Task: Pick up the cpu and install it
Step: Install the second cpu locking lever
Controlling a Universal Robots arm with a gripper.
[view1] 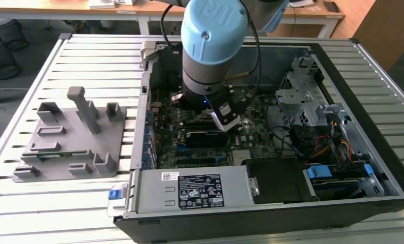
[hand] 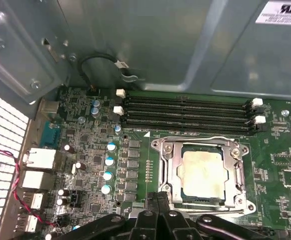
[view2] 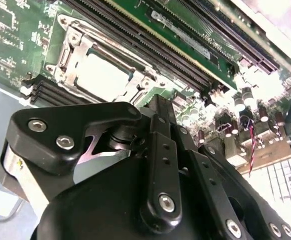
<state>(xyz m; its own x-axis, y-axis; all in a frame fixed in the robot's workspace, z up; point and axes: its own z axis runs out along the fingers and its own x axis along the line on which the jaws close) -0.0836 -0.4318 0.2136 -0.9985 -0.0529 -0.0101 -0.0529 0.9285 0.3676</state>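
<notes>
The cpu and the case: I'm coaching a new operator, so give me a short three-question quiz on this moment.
1. True or false: the cpu lies in the socket on the motherboard.
2. In the exterior view, the grey fixture stands on which side of the case? A) that view's left B) that view's right C) inside it
3. Fill in: the arm reaches down into the open ____.

Key: 1 true; 2 A; 3 case.
</notes>
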